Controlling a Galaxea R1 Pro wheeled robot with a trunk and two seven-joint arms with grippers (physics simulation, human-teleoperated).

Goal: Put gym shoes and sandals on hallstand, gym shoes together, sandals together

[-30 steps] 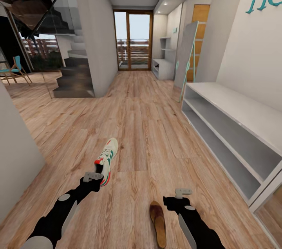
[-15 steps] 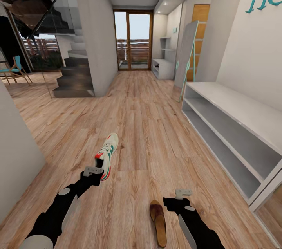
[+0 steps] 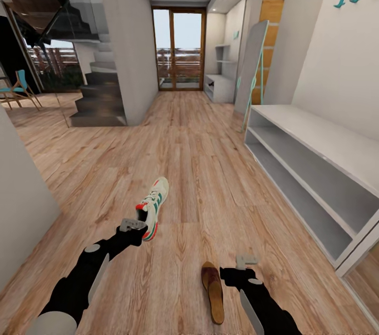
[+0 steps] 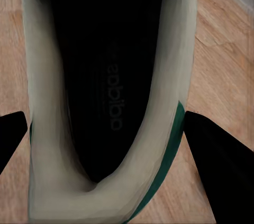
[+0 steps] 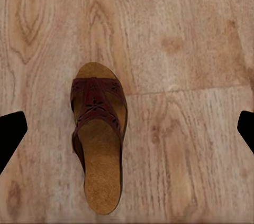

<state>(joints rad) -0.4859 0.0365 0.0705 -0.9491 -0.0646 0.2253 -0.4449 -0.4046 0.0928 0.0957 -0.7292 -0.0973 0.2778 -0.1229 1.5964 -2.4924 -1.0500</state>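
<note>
One gym shoe point(image 3: 153, 204), off-white with green stripes and a red heel, is held in my left gripper, over the centre left of the corridor floor point(image 3: 200, 166). My left gripper point(image 3: 132, 225) is at its heel. In the left wrist view the gym shoe point(image 4: 106, 102) sits between the two dark fingers point(image 4: 211, 155), which press its sides. A brown sandal point(image 3: 213, 290) lies flat on the planks just left of my right gripper point(image 3: 246, 259), which hangs open above the floor. The right wrist view looks down on the sandal point(image 5: 99, 134). The pale grey hallstand point(image 3: 316, 140) runs along the right wall with two open shelves.
A tall mirror point(image 3: 251, 69) leans on the wall beyond the hallstand. A low white unit point(image 3: 220, 87) with wall shelves stands further down, by the glass door point(image 3: 178, 50). Stairs point(image 3: 97, 98) rise at the left; a grey wall point(image 3: 21, 208) is near left.
The left gripper and the gym shoe have shifted together to the right and slightly away from me. The sandal and right gripper have stayed put. The head view has tilted a little.
</note>
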